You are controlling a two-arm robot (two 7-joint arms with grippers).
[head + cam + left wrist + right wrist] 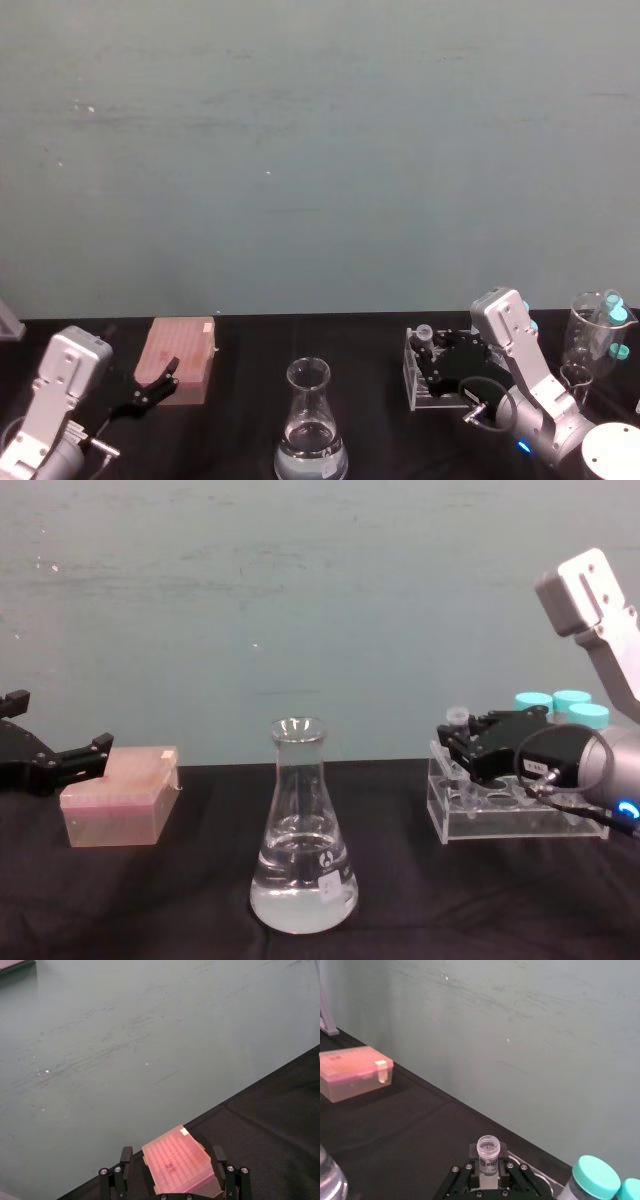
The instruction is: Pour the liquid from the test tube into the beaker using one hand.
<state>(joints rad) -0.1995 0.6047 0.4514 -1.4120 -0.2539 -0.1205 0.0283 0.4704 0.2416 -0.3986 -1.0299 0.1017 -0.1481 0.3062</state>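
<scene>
Right pincer [488, 1158] pinches tube [488, 1146] at the rack [520, 815], well apart from beaker [302, 850]. Risks: smooth tube slipping, tilting and spilling on the way, missing the narrow neck. Left pincer [160, 383] spread, parked by pink box [182, 370].

- The table [200, 910] is covered in plain black;
- The wall [320, 150] is painted a dull blue-green, streaked with faint darker scuffs and dotted with a few pale specks;
- The beaker [302, 820] is made of clear, colourless glass and marked with a small white label; the liquid [300, 900] in it is colourless;
- The test tube [488, 1152] is clear with a whitish rim; dark lettering is printed on it;
- The rack [500, 818] is clear; the caps [570, 705] behind it are coloured turquoise;
- The box [115, 798] is tinted translucent pink, with a fine grid seen through its lid;
- The right gripper [458, 742] and the left gripper [168, 380] are finished in black, on silver-grey arms; a blue light [627, 808] is lit on the right one.
</scene>
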